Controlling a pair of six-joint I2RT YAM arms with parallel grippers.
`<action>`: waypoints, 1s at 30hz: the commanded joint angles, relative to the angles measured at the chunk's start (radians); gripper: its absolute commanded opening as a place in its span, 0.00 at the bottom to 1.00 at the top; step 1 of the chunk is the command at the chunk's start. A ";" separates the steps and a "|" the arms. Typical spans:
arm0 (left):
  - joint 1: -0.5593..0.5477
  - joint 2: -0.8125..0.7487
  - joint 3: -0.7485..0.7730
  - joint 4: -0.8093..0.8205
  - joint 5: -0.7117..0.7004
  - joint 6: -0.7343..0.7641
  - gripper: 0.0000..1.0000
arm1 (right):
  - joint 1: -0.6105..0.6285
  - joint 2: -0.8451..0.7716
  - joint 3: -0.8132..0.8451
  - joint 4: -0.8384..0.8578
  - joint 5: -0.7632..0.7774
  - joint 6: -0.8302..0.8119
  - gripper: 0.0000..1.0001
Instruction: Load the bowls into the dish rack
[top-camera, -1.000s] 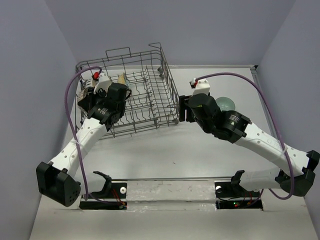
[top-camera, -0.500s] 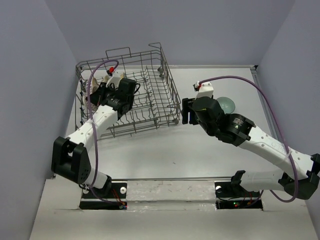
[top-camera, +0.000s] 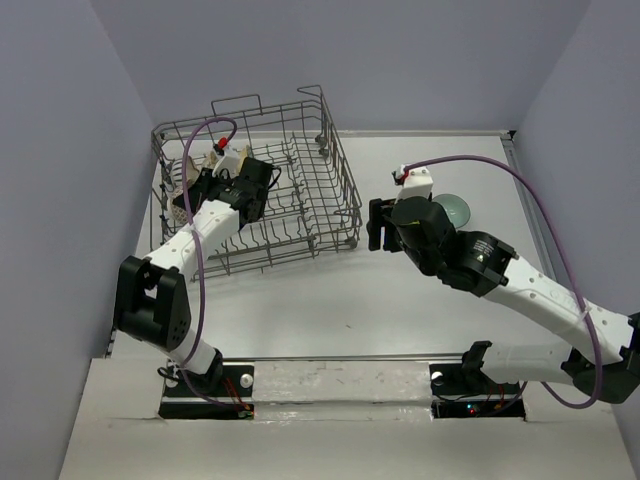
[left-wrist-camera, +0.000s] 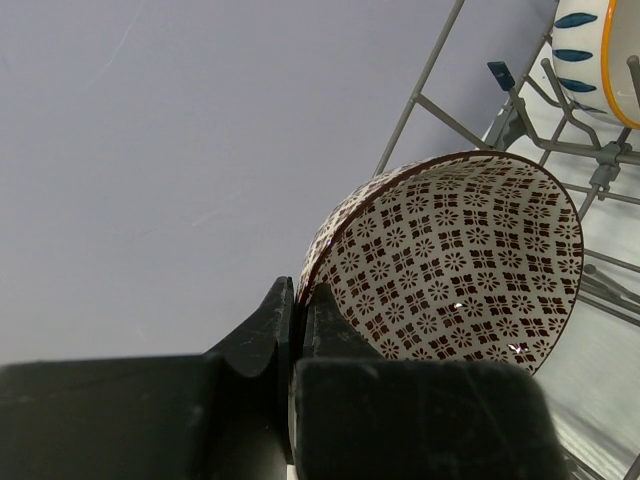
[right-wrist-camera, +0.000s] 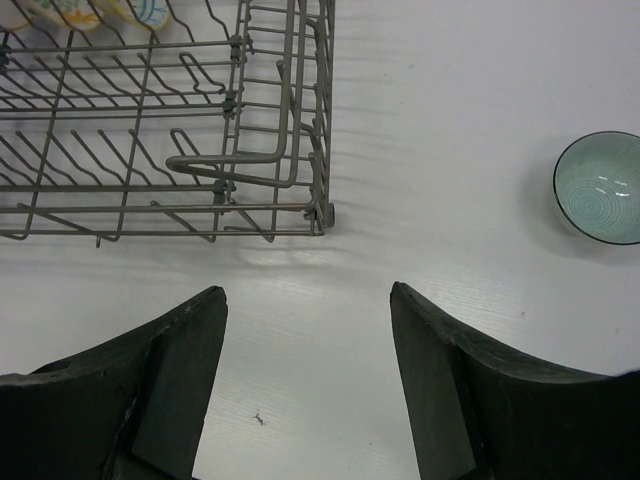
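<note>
My left gripper (left-wrist-camera: 300, 300) is shut on the rim of the brown-patterned bowl (left-wrist-camera: 460, 260), holding it on edge inside the left end of the grey wire dish rack (top-camera: 305, 215). In the top view the left gripper (top-camera: 192, 190) is deep in the rack, and the bowl is mostly hidden behind it. A white flower bowl (left-wrist-camera: 600, 50) stands in the rack beside it. My right gripper (right-wrist-camera: 305, 300) is open and empty over the table, just off the rack's near right corner (right-wrist-camera: 320, 205). The teal bowl (right-wrist-camera: 600, 187) sits on the table to its right and also shows in the top view (top-camera: 455, 208).
The rack's upright tines and raised right wall (top-camera: 335, 160) stand between the two arms. Two flower bowls (right-wrist-camera: 90, 12) show at the rack's far side. Grey walls close in on the left, back and right.
My left arm has reached further into the rack's left end with the brown-patterned bowl. My right arm has drifted slightly right and toward the near edge, still open.
</note>
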 joint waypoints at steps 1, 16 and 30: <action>0.003 -0.023 0.011 0.024 -0.072 -0.007 0.00 | 0.007 -0.031 -0.007 0.037 0.026 -0.008 0.72; -0.028 0.052 0.033 -0.024 -0.069 -0.050 0.00 | 0.007 -0.046 -0.024 0.040 0.037 -0.005 0.73; -0.049 0.122 0.073 -0.116 -0.080 -0.117 0.00 | 0.007 -0.068 -0.033 0.038 0.040 -0.010 0.73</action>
